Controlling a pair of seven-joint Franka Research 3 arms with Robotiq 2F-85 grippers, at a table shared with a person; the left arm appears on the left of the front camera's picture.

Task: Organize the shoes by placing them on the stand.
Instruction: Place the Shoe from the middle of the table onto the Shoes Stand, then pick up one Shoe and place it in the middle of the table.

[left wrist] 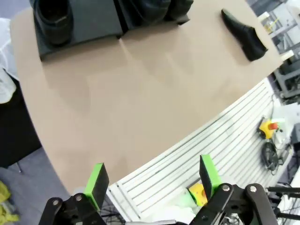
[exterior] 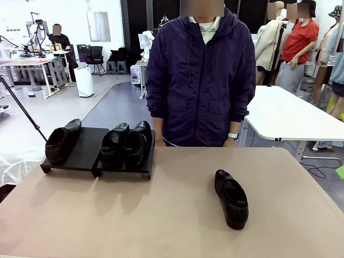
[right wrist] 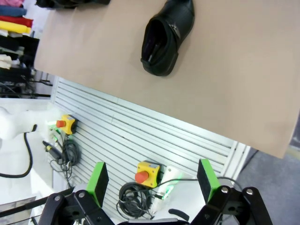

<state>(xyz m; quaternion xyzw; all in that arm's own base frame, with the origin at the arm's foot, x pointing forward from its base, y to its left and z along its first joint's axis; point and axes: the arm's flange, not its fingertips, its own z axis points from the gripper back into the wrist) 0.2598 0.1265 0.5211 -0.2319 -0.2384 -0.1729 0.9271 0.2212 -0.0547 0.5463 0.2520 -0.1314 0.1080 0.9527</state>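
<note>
1. Resting on the tan table [exterior: 172, 226], the black stand [exterior: 86, 156] sits toward the far left, its two sloped platforms joined side by side.
2. On the left platform one glossy black shoe [exterior: 62, 141] lies along its left part, heel opening toward the robot; the rest of that platform is bare.
3. On the right platform a pair of shoes [exterior: 128, 142] sits side by side, touching or nearly so, toes pointing away toward the person.
4. A fourth shoe [exterior: 231, 199] lies on the bare tabletop right of centre, well apart from the stand, lying at an angle to the table edge.
5. A person in a dark purple jacket [exterior: 201, 80] stands at the far edge of the table, arms down at the sides, a watch [exterior: 233, 136] on one wrist.
6. In the left wrist view, the left gripper [left wrist: 152, 183] hangs off the near edge of the table with its green-padded fingers spread wide and nothing between them; the stand, the lone shoe on it and the loose shoe on the table show at the top of that view.
7. In the right wrist view, the right gripper [right wrist: 152, 180] also stands wide apart and empty, back from the table's near edge over a slatted white panel [right wrist: 140, 140]; the fourth shoe lies on the table ahead of it.
</note>
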